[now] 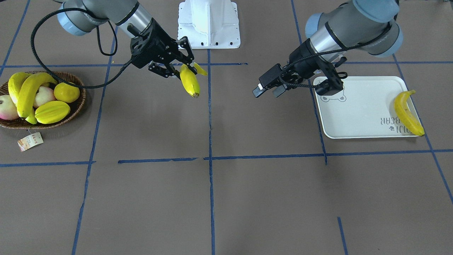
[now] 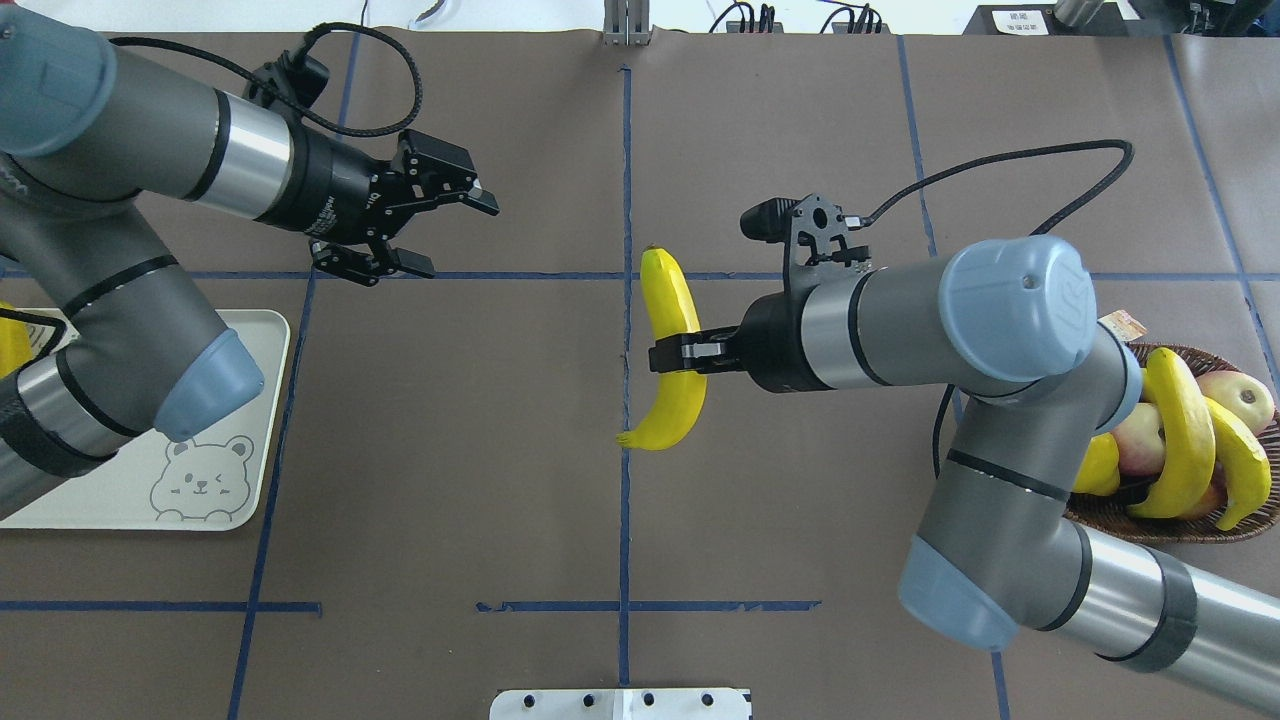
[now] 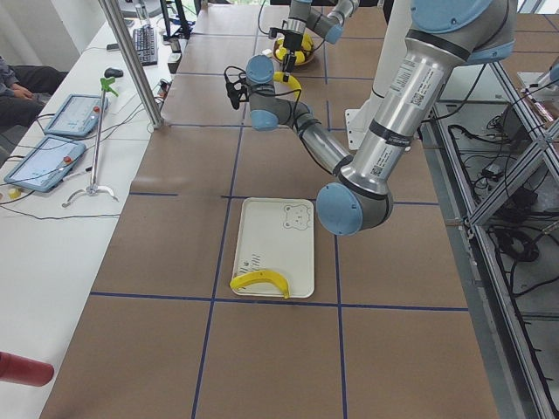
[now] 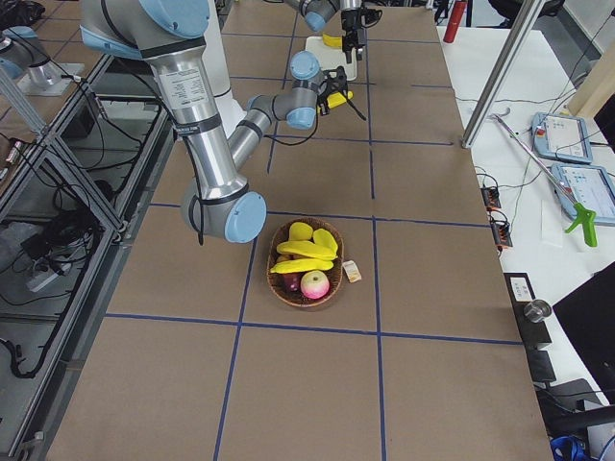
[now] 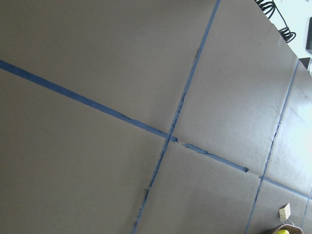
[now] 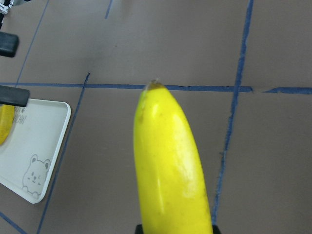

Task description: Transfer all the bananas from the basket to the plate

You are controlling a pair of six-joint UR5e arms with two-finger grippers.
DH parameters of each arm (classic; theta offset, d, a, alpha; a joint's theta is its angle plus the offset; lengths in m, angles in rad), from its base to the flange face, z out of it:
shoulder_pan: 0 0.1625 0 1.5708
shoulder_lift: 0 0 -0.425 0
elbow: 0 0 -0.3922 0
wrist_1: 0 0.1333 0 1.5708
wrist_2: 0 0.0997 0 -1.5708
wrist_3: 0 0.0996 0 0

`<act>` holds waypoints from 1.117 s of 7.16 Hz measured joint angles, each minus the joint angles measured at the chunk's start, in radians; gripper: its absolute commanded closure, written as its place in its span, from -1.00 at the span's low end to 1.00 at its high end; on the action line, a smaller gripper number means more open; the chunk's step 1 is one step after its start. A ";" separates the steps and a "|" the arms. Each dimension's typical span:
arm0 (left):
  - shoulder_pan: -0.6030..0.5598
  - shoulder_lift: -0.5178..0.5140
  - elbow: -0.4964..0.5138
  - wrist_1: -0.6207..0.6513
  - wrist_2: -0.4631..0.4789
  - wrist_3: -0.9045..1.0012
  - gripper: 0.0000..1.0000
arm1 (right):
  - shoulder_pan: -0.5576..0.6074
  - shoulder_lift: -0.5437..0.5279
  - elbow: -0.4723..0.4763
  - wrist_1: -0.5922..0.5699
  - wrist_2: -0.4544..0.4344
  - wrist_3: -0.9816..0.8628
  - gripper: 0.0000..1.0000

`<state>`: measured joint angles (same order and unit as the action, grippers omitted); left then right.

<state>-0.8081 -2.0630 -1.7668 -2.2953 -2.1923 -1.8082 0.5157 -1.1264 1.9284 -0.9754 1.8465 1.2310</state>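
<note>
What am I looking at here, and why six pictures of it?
Two robot arms at a table, seen at one moment by six cameras: one facing the robot, one behind and above it, one at each table end, one on each wrist. The right gripper is shut on a banana above mid-table. The left gripper is open and empty, near the plate, where another banana lies. The basket holds two more bananas among other fruit.

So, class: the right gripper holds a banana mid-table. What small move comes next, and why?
Probably ease the banana toward the open left gripper for a handover: the right gripper holds it mid-table, and the plate lies on the left arm's side.
</note>
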 measured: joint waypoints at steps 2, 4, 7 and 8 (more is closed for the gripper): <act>0.073 -0.044 0.000 0.002 0.079 -0.030 -0.99 | -0.049 0.053 -0.030 0.006 -0.069 0.013 0.77; 0.104 -0.070 0.000 0.004 0.100 -0.050 -0.99 | -0.061 0.083 -0.053 0.000 -0.086 0.019 0.78; 0.137 -0.075 0.001 0.006 0.132 -0.043 -0.96 | -0.063 0.107 -0.060 -0.047 -0.080 0.019 0.79; 0.146 -0.073 0.002 0.007 0.138 -0.042 -0.89 | -0.063 0.128 -0.060 -0.085 -0.077 0.019 0.79</act>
<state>-0.6621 -2.1363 -1.7644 -2.2888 -2.0546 -1.8500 0.4526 -0.9986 1.8688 -1.0600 1.7692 1.2500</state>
